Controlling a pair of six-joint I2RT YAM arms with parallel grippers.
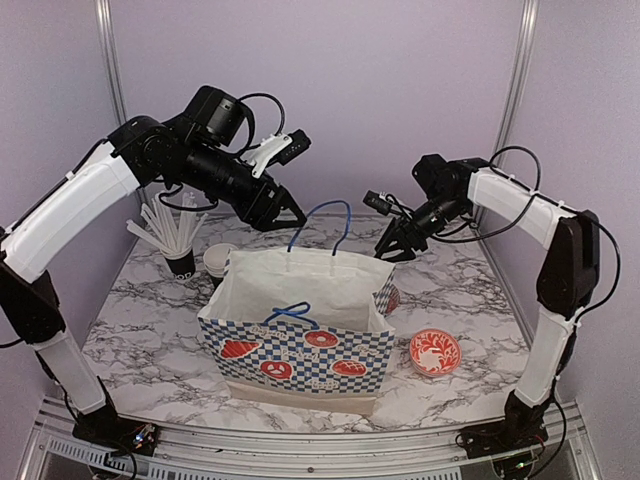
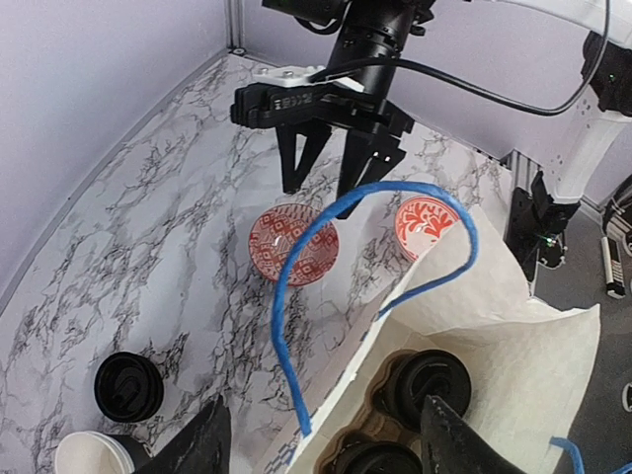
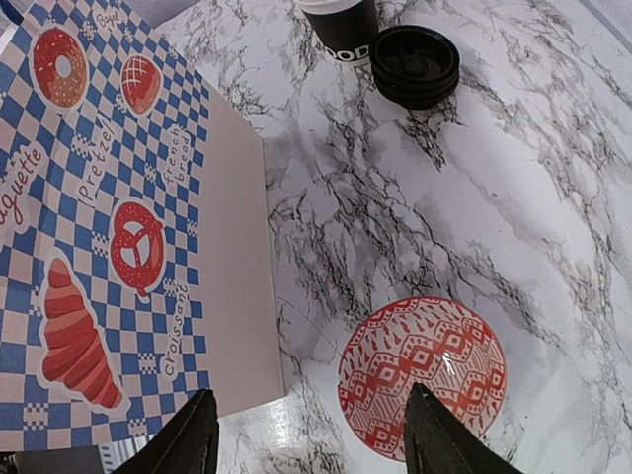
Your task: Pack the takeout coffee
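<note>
Judging the step as a grasp of the blue handle of the paper bag (image 1: 300,345) at the middle of the table (image 1: 140,335): left gripper (image 1: 285,217) poised over the bag's far rim, fingers spread wide, nothing between them, with at least two lidded cups (image 2: 434,383) standing inside directly below. The blue handle (image 2: 286,296) arches up just beside the wrist. Next, probably, close the left gripper on the bag's blue handle, with a stack of open cups (image 2: 94,456) and a stack of lids (image 2: 128,385) just behind the bag, close to the straw cup (image 1: 180,262). Avoid brushing the straws. Right gripper (image 1: 398,247) likewise wide and empty, hanging above a red bowl (image 2: 293,245) by the bag's far right corner, with a second bowl (image 1: 435,352) nearer the right edge. Little room between bag and bowls on that side; more bare marble along the left edge and toward the near left corner.
</note>
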